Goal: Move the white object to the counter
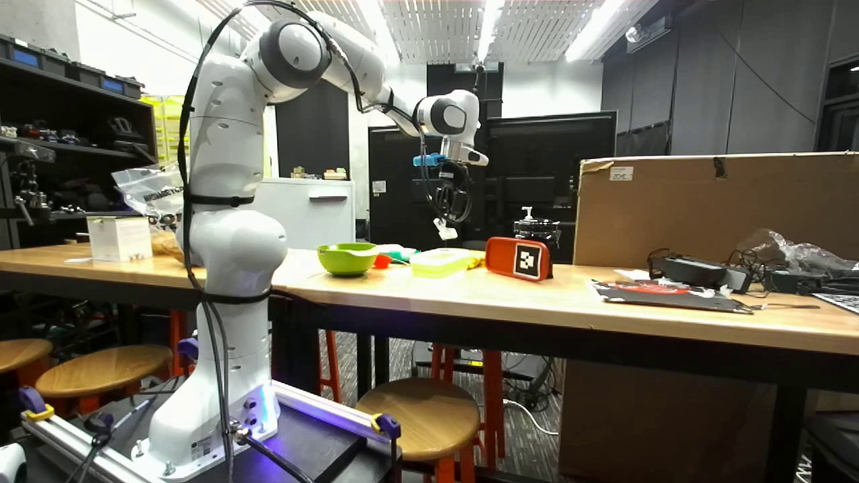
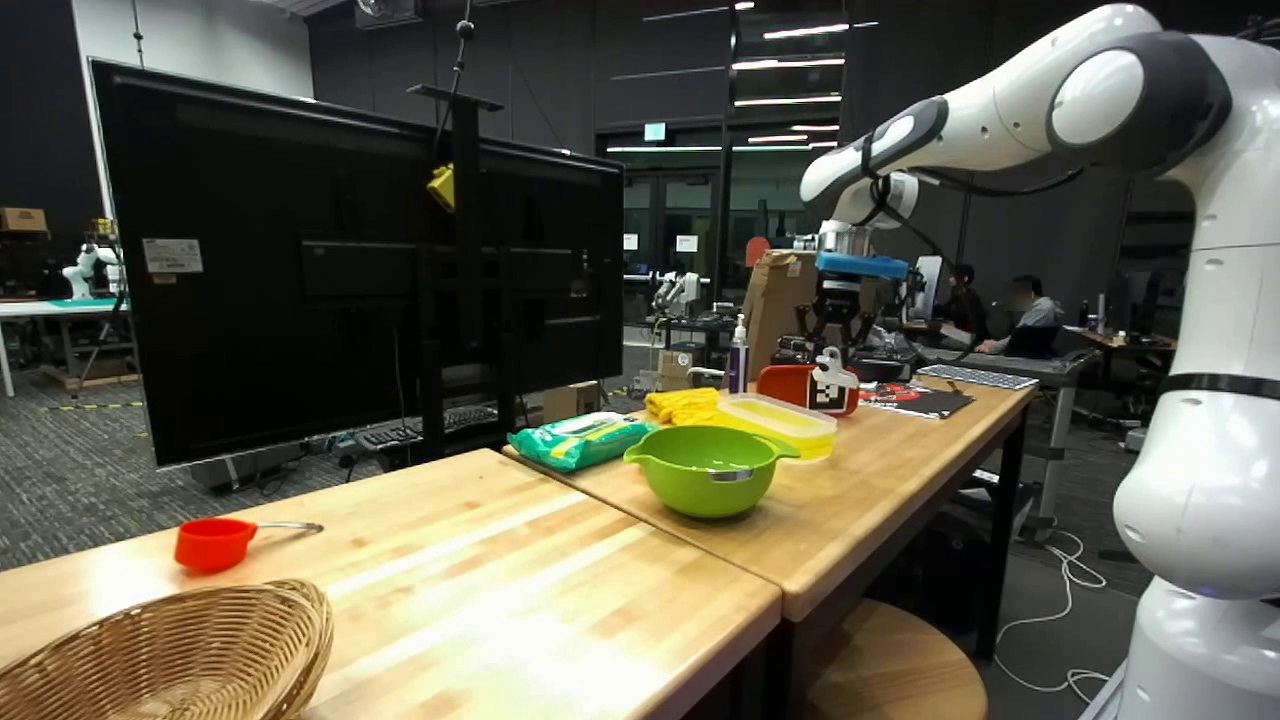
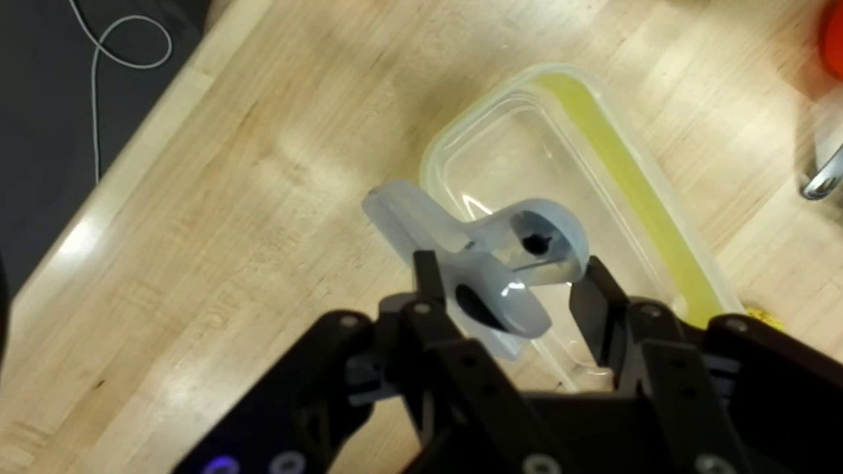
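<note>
Your gripper (image 3: 508, 276), fingers (image 3: 600, 316) partly parted, grips the white object (image 3: 461, 260) above the counter (image 3: 276, 217), overlapping the yellow-sided tub (image 3: 622, 178) in the wrist view.
Steer it clear of the tub, lower gently and release only on contact; it may tip. It looks glossy and branching, with dark hollows.

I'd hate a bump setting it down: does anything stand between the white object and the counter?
Possibly: in the wrist view the white object, held in the pincer, hides part of a plastic box on the counter, so the box may be underneath. Left of the box in that view, nothing visible is in the way.
</note>
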`<state>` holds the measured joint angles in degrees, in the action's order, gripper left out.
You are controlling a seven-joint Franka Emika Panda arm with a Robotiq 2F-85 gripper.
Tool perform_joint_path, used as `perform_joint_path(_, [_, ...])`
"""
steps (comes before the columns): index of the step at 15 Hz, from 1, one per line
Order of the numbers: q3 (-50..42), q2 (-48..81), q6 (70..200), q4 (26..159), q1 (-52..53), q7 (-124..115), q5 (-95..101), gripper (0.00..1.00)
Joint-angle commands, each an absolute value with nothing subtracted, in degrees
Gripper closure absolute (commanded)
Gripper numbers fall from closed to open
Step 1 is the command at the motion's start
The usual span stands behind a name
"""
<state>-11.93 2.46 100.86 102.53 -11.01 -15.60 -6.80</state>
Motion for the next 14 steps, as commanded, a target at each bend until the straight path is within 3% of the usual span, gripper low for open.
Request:
perform_joint_path(1, [-13.86, 4.19, 98.49, 100.39, -13.63, -8.72, -7.64, 0.75])
perform_joint_path(14, [-16.45, 18.33, 96.88, 92.86, -23.41, 11.62, -15.19, 0.75])
